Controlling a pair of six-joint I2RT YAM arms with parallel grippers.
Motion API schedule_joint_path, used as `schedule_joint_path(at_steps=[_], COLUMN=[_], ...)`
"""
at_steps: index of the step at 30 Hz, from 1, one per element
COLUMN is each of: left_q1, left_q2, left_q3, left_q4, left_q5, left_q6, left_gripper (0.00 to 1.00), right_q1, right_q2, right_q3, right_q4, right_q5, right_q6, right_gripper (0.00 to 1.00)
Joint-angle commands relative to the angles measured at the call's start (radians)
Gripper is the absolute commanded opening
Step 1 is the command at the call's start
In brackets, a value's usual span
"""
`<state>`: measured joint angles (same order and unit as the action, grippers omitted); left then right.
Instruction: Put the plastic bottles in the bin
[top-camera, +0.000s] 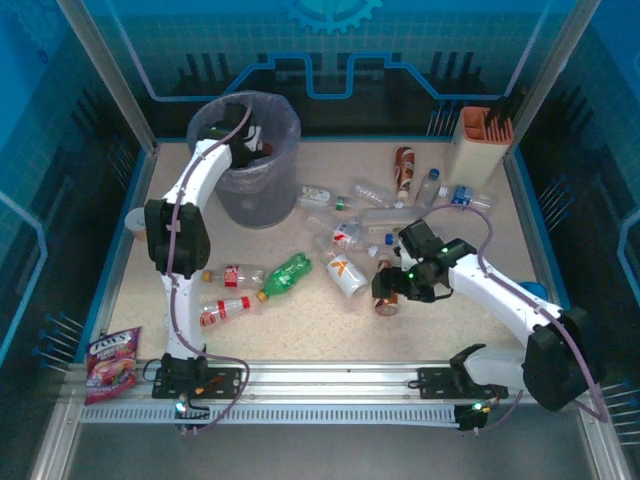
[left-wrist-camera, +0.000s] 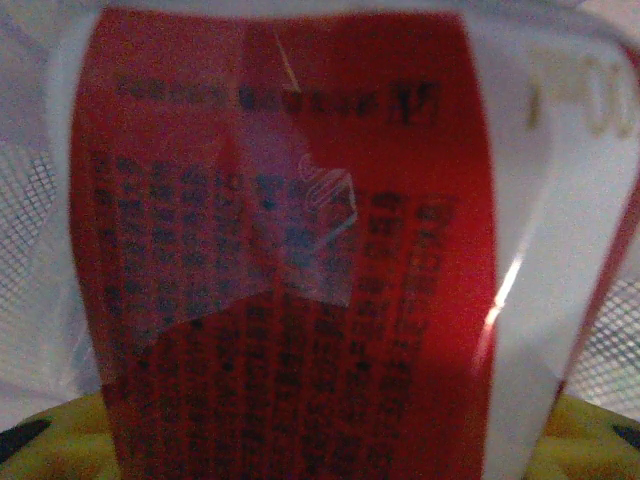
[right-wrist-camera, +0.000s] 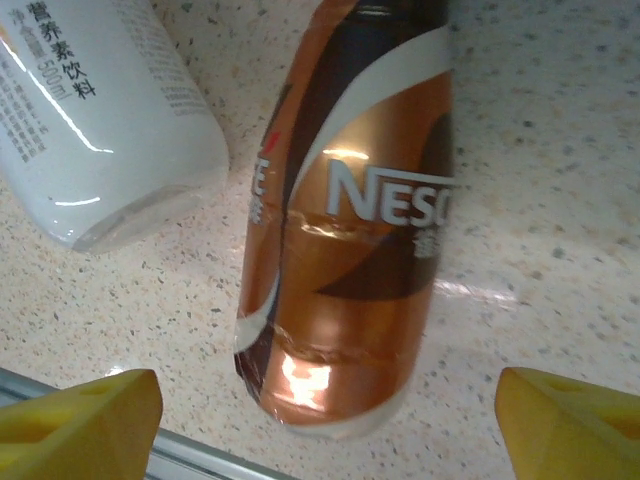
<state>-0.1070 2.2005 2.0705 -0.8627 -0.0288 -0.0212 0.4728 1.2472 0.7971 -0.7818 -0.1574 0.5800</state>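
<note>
Right wrist view: right gripper (right-wrist-camera: 325, 425) hangs, jaws spread either side of the brown bottle (right-wrist-camera: 350, 250) lying at 5 o'clock on the table (top-camera: 300, 335), neither touching. Best centre on its waist, clear of the white bottle (right-wrist-camera: 100, 120) at 10 o'clock, then close squarely. Left gripper (top-camera: 238, 140) pinches a red-labelled bottle (left-wrist-camera: 280, 250) over the bin (top-camera: 275, 195) at 11 o'clock.

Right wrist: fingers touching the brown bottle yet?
No, both yellow fingertips stand well clear of the brown bottle lying on the table between them.
</note>
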Motion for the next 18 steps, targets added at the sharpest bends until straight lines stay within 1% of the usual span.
schedule_joint_path(at_steps=[1,3,9,13,15,18], left_q1=[-0.005,-0.004,-0.005,-0.008,-0.01,-0.011], left_q2=[-0.016,-0.018,-0.037,-0.055,-0.067,-0.098], left_q3=[-0.012,-0.013,-0.005,0.017,0.03,0.042], left_q4=[0.024,0.019,0.013,-0.004,-0.017,-0.025], left_q5=[0.029,0.029,0.047,0.053,0.053,0.047], left_q6=[0.024,0.03,0.037,0.04,0.04,0.044], left_gripper=[0.55,0.64,0.83,0.9,0.95,0.97], right_q1=[0.025,0.027,0.027,0.027,0.027,0.027], right_q2=[0.029,0.04,0.079,0.102,0.104,0.1], right_q3=[-0.039,-0.055,-0.079,-0.085,-0.085,-0.082], right_q4=[0.078,0.102,0.126,0.141,0.143,0.136], right_q5=[-0.022,-0.021,0.007,0.011,0.019,0.028], right_q6=[0.021,0.024,0.017,0.011,0.009,0.005], right_gripper=[0.84,0.83,0.78,0.73,0.69,0.62])
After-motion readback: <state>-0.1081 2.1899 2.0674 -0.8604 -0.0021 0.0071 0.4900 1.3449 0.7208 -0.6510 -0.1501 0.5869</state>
